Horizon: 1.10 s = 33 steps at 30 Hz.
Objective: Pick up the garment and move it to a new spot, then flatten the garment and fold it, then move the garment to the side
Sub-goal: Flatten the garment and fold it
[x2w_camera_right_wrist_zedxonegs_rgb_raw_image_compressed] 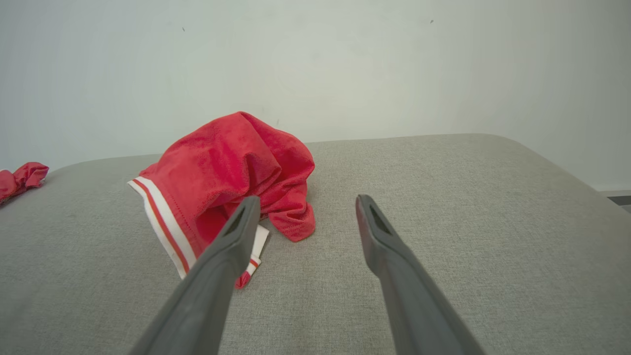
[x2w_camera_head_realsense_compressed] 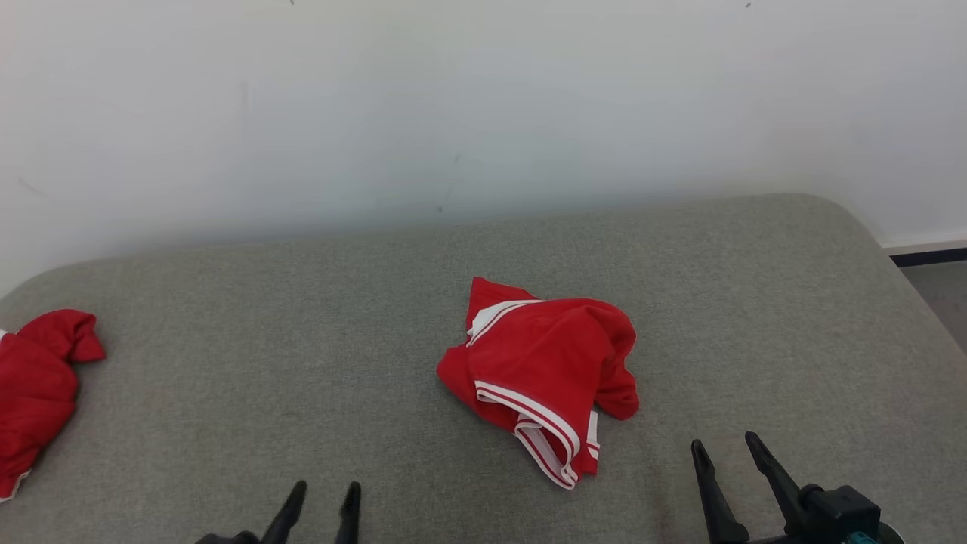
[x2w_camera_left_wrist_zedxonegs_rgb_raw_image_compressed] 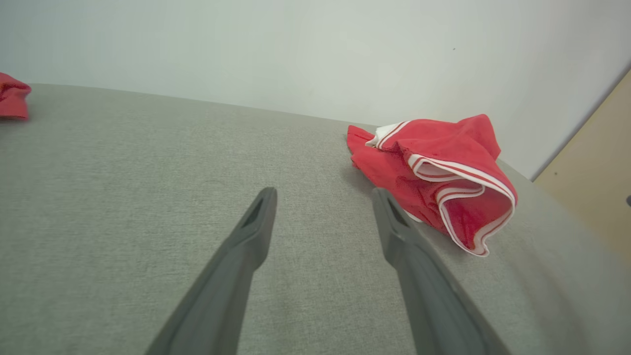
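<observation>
A crumpled red garment (x2w_camera_head_realsense_compressed: 540,370) with white-striped hems lies bunched near the middle of the grey padded table (x2w_camera_head_realsense_compressed: 302,332). It also shows in the left wrist view as the garment (x2w_camera_left_wrist_zedxonegs_rgb_raw_image_compressed: 434,172) at right, and in the right wrist view as the garment (x2w_camera_right_wrist_zedxonegs_rgb_raw_image_compressed: 227,177) at left. My left gripper (x2w_camera_head_realsense_compressed: 325,495) stands open at the lower left, short of the garment, with nothing between its fingers. My right gripper (x2w_camera_head_realsense_compressed: 725,447) stands open at the lower right, just off the garment's near right corner. The left gripper (x2w_camera_left_wrist_zedxonegs_rgb_raw_image_compressed: 323,195) and right gripper (x2w_camera_right_wrist_zedxonegs_rgb_raw_image_compressed: 305,202) both hover over bare fabric.
A second red cloth (x2w_camera_head_realsense_compressed: 34,385) lies at the table's far left edge, seen too as the cloth (x2w_camera_left_wrist_zedxonegs_rgb_raw_image_compressed: 12,96) and the cloth (x2w_camera_right_wrist_zedxonegs_rgb_raw_image_compressed: 19,180). A white wall (x2w_camera_head_realsense_compressed: 483,106) rises behind the table. The table's rounded right corner (x2w_camera_head_realsense_compressed: 869,234) drops to the floor.
</observation>
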Available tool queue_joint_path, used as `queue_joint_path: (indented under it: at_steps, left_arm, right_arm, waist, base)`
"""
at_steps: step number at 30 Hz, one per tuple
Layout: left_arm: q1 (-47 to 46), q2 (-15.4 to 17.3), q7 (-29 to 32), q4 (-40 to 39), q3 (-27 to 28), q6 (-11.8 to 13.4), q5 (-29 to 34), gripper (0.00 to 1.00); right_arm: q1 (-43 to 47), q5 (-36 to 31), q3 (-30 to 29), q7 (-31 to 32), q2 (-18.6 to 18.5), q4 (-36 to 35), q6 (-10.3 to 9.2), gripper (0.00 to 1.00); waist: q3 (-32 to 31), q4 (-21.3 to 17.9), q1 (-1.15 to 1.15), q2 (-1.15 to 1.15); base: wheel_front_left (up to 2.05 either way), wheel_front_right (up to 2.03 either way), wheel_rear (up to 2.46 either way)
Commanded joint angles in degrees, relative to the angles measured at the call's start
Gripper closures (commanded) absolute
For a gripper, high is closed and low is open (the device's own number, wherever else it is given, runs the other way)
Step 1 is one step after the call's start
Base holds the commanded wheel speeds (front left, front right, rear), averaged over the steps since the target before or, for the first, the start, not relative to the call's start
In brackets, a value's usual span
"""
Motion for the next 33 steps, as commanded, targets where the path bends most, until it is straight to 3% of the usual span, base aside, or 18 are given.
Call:
queue_joint_path:
  at_steps: [1, 8, 18, 24, 30, 33]
  left_arm:
    - [-1.9, 0.1, 1.5, 0.8, -2.3, -0.3, -0.7, 0.0]
    - [-9.0, 0.9, 4.1, 6.7, -14.8, -0.3, -6.1, 0.0]
    - [-17.5, -1.0, 3.5, 17.7, -24.3, -0.4, -14.0, 0.0]
    - [-22.4, -1.9, 3.0, 23.6, -26.5, -0.3, -15.7, 0.0]
    - [-25.4, -2.9, 3.2, 29.4, -26.0, 3.5, -17.1, 0.0]
    - [-26.6, -3.0, 2.5, 30.8, -26.4, 4.0, -17.5, 0.0]
  right_arm:
    - [-0.7, 0.1, 0.4, -0.1, 0.0, -0.2, -0.14, 0.0]
    - [-2.6, 0.6, 2.5, 0.1, 0.1, 0.0, -0.14, 0.0]
    - [-5.4, 1.6, 3.9, -0.9, 0.3, 0.9, -0.14, 0.0]
    - [-5.8, 1.8, 4.3, -1.6, 0.5, 1.7, -0.14, 0.0]
    - [-6.3, 2.1, 5.1, -2.1, 0.6, 2.3, -0.14, 0.0]
    - [-6.3, 2.2, 5.2, -2.1, 0.6, 2.6, -0.14, 0.0]
  waist:
    - [1.1, -1.7, 0.0, 0.0]
    - [4.0, -6.9, 0.0, 0.0]
    - [7.9, -13.8, 0.0, 0.0]
    - [9.1, -16.1, 0.0, 0.0]
    - [9.0, -17.5, 0.0, 0.0]
    - [8.9, -17.7, 0.0, 0.0]
  base:
    - [0.0, 0.0, 0.0]
    - [0.0, 0.0, 0.0]
    - [0.0, 0.0, 0.0]
    - [0.0, 0.0, 0.0]
    - [0.0, 0.0, 0.0]
    - [0.0, 0.0, 0.0]
